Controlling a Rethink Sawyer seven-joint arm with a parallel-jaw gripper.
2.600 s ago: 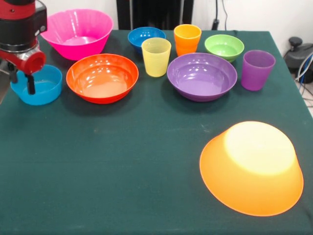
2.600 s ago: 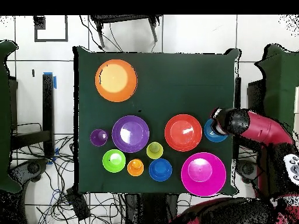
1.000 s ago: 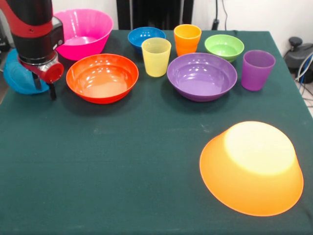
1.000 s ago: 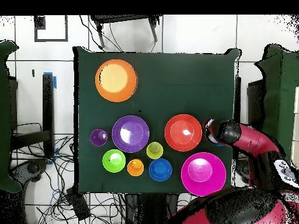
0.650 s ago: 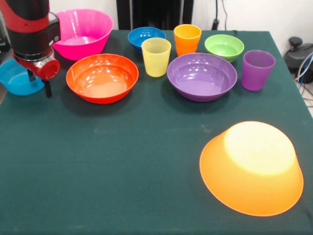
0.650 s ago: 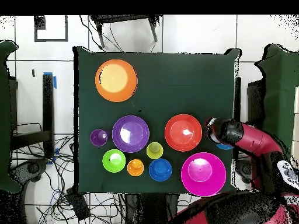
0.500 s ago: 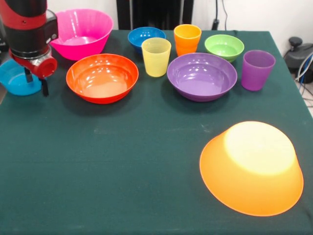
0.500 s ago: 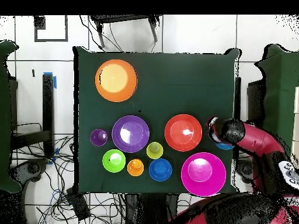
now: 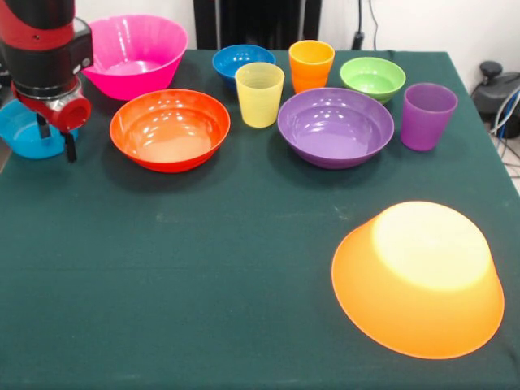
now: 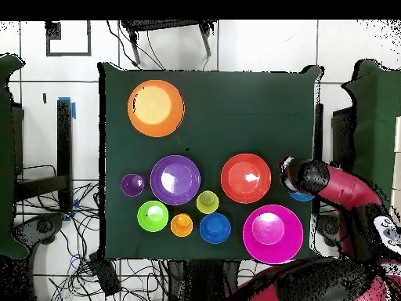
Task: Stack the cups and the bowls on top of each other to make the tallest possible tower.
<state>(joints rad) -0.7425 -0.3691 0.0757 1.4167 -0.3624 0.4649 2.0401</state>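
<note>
My gripper (image 9: 54, 140) hangs at the table's left edge, open at the rim of the small light blue bowl (image 9: 23, 130), which stands on the table; the arm mostly hides that bowl in the overhead view (image 10: 302, 195). The big yellow-orange bowl (image 9: 418, 280) lies upside down at the near right, alone. The pink bowl (image 9: 134, 53), orange-red bowl (image 9: 170, 128), purple bowl (image 9: 335, 126), dark blue bowl (image 9: 243, 61) and green bowl (image 9: 372, 77) stand upright at the far side. Among them stand the yellow cup (image 9: 259, 95), orange cup (image 9: 311, 65) and purple cup (image 9: 427, 116).
The orange-red bowl sits just right of my gripper, the pink bowl just behind it. The dark green table (image 9: 203, 268) spreads wide between the far row and the upside-down bowl. Cables lie on the floor past the right edge (image 9: 504, 114).
My gripper came down, open, at the light blue bowl's rim. In the last half second it moved a little.
</note>
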